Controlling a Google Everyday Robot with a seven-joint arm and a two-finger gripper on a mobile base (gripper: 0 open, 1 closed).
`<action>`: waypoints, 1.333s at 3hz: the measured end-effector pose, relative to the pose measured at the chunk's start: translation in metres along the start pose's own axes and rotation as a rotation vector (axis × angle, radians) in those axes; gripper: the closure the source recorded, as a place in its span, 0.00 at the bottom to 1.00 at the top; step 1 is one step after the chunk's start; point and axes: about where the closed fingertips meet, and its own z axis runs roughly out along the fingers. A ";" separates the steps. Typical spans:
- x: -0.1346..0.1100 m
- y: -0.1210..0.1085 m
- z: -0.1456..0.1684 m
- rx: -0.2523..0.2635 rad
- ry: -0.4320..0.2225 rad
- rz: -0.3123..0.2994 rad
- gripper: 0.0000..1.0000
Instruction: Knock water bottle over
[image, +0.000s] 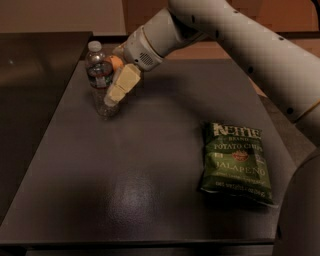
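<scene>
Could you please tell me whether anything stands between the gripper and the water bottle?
Nothing visible does. The gripper is right beside the upright water bottle. The orange sits behind them, and the chip bag lies well away.

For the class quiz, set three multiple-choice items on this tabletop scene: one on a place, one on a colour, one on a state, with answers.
1. Where over the table is the gripper?
A) beside the water bottle
B) at the near edge
C) at the far right corner

2. What colour is the chip bag?
A) red
B) green
C) blue

3. How is the water bottle?
A) lying on its side
B) upright, cap on
C) upright, cap off

Answers: 1A, the gripper is by the bottle, far left; 2B, the bag is green; 3B, it stands with its white cap on.
</scene>
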 end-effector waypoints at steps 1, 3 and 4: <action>-0.020 0.005 0.006 -0.029 -0.030 -0.021 0.00; -0.038 0.013 0.006 -0.080 -0.047 -0.045 0.42; -0.042 0.014 -0.003 -0.073 -0.041 -0.050 0.64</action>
